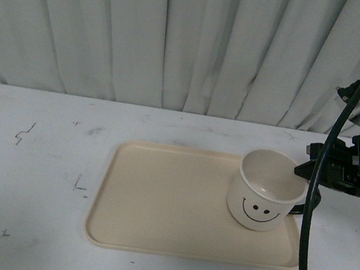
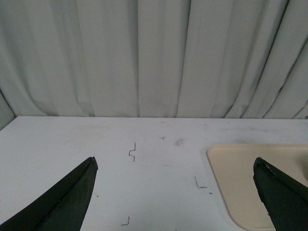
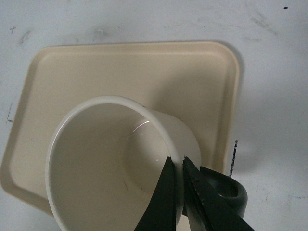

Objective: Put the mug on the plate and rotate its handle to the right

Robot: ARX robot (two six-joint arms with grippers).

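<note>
The cream mug (image 1: 260,195) with its black smiley face sits tilted at the right end of the beige plate (image 1: 171,201). My right gripper (image 1: 308,174) is shut on the mug's rim on its right side, one finger inside and one outside. In the right wrist view the mug (image 3: 110,163) fills the lower left, the plate (image 3: 144,72) lies beneath it, and the right gripper (image 3: 176,161) pinches the wall just beside the dark handle (image 3: 230,190). The handle (image 1: 312,197) points right. My left gripper (image 2: 175,166) hangs open over bare table, with the plate (image 2: 250,178) beside one finger.
A white table (image 1: 26,180) with small pen marks (image 1: 25,132) carries the plate. Grey curtains (image 1: 180,41) close off the back. A black cable (image 1: 308,247) hangs down in front of the plate's right end.
</note>
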